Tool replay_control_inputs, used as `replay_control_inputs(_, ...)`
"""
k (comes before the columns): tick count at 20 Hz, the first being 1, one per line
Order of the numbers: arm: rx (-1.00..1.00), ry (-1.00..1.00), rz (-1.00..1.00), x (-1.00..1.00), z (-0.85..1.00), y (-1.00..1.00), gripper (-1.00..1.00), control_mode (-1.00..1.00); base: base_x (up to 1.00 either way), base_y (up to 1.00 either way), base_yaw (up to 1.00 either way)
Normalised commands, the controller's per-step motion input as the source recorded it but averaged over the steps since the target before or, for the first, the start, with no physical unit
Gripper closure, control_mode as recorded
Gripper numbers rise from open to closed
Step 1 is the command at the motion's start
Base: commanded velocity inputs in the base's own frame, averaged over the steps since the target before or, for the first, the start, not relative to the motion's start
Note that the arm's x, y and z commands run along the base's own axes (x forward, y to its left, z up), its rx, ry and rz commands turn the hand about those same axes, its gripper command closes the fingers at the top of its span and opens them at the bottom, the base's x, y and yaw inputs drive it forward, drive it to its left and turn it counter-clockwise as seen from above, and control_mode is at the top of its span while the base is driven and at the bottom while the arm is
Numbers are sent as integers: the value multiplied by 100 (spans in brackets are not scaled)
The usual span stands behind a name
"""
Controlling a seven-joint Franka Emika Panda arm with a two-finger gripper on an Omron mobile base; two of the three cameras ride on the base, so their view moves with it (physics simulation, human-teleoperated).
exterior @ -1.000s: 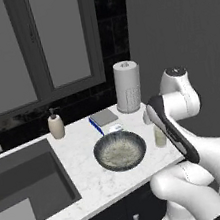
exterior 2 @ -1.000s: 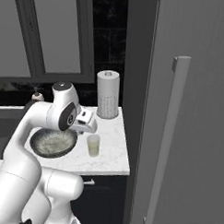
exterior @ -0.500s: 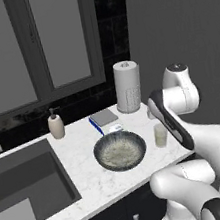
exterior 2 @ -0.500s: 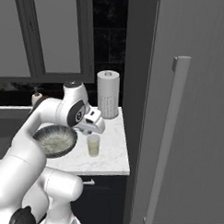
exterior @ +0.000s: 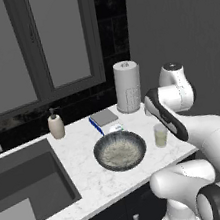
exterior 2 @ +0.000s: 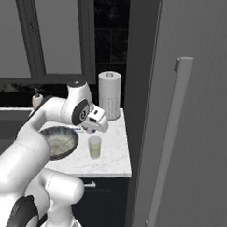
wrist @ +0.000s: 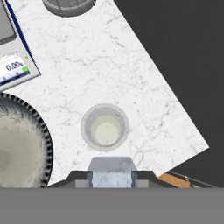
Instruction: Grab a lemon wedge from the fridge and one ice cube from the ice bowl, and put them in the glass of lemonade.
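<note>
end effector [exterior 2: 99,125]: above glass of lemonade [wrist: 105,127], finger state hard to tell, possibly pinching an ice cube | glass on tabletop [exterior: 93,180] beside ice bowl [exterior: 120,150] | fridge [exterior 2: 190,114] closed; lemon wedge seemingly still to fetch

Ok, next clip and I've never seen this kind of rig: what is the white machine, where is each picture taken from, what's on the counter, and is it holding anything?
It is a rendered kitchen. The white machine is a robot arm on a driving base. Two pictures come from cameras on the base, behind the arm to its left and right; the third looks straight down from the hand.

On the marble counter stand the ice bowl, the glass of lemonade, a paper-towel roll, a soap bottle and a small scale. The sink lies to the left, and the closed fridge to the right.

The pincer hangs above the glass. Its tips are hidden, so I cannot tell whether it holds anything.
</note>
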Motion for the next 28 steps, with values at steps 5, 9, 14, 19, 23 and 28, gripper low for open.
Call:
replay_control_inputs(5, 0, 1, -1, 56, 0, 1, 100, -100, 0, 0, 0)
replay_control_inputs(9, 0, 0, -1, 22, -11, -1, 100, -100, 0, 0, 0)
replay_control_inputs(14, 0, 1, 0, 1, -40, -2, 100, -100, 0, 0, 0)
replay_control_inputs(19, 0, 5, -3, 0, -54, -14, 100, -100, 0, 0, 0)
replay_control_inputs(23, 0, 1, -2, -3, -27, -6, 100, -100, 0, 0, 0)
replay_control_inputs(28, 0, -1, 0, -10, 25, 11, 100, -100, 0, 0, 0)
